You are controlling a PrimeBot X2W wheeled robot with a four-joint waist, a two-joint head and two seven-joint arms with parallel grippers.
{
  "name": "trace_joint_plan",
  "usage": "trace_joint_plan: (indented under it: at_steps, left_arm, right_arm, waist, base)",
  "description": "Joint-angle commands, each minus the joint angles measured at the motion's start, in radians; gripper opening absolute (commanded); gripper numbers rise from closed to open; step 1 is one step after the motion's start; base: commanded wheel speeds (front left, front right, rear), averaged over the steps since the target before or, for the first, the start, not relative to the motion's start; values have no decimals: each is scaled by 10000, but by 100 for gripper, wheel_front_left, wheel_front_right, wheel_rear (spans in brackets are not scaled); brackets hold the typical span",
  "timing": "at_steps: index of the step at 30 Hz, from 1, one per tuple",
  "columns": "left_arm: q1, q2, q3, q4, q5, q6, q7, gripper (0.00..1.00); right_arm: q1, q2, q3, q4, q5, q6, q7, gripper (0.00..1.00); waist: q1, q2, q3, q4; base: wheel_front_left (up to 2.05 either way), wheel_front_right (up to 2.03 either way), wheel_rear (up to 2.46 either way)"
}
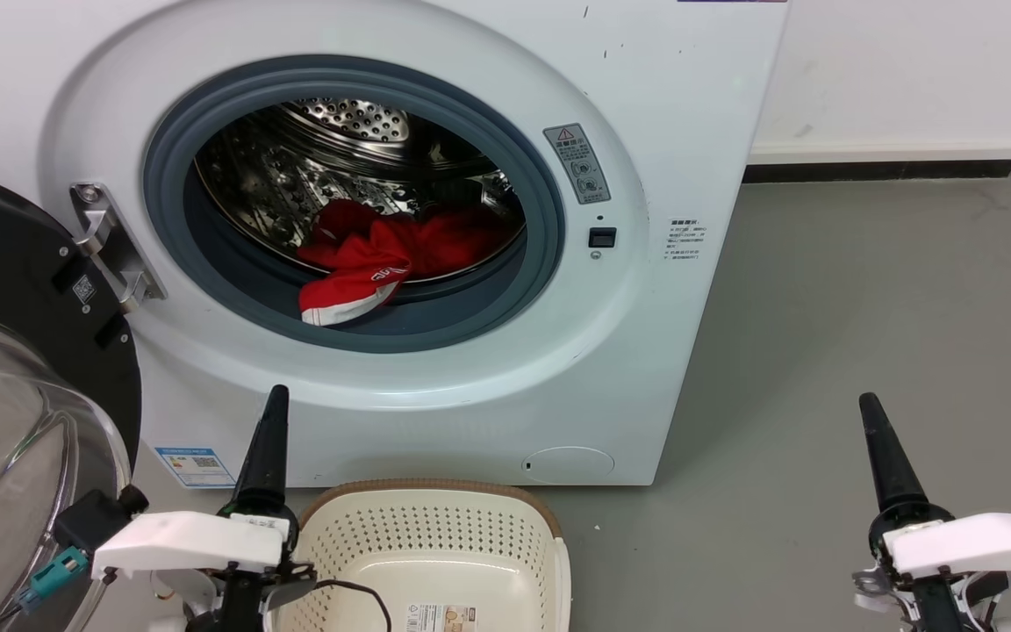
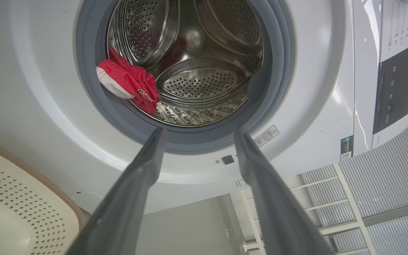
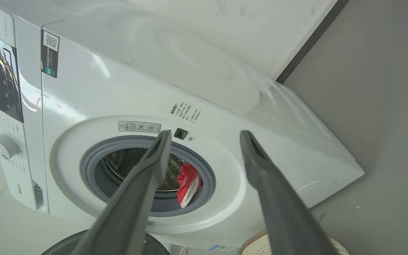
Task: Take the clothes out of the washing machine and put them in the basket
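Note:
The white washing machine (image 1: 663, 132) stands with its porthole open. Red clothes (image 1: 383, 250) with white trim lie at the front of the steel drum, and one end droops over the grey rubber rim. On the floor just before the machine sits the cream basket (image 1: 435, 527), with a label on its base and nothing else in it. My left gripper (image 1: 273, 412) is open beside the basket's left rim, below the porthole. My right gripper (image 1: 872, 421) is open over the floor to the right. The left wrist view has the clothes (image 2: 129, 83) beyond open fingers (image 2: 147, 166). The right wrist view also shows the clothes (image 3: 188, 184).
The black-framed glass door (image 1: 5, 290) is swung open at the left, close to my left arm. Grey floor (image 1: 865, 290) spreads to the right of the machine, up to a white wall with dark skirting (image 1: 883, 168). A black cable (image 1: 365, 597) hangs from my left wrist over the basket's left part.

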Motion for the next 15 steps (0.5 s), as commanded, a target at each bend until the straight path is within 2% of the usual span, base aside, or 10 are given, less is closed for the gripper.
trace_joint_plan:
  at_steps: [1,8,15]
  left_arm:
    - [-333,116,-115,-209,509,-2,-113,100]
    - [-366,354,-385,-214,2276,-2,-372,100]
    - [-350,441,-493,-262,3667,-3,-617,100]
  right_arm:
    - [-88,-48,32,-243,-673,0,-108,100]
    - [15,-24,114,-351,-2781,0,-367,100]
    - [73,19,200,-275,-4107,0,-614,100]
  waist:
    - [0,-1,0,8]
    - [0,-1,6,17]
    - [0,-1,16,25]
  base:
    - [0,0,0]
    - [0,0,0]
    - [0,0,0]
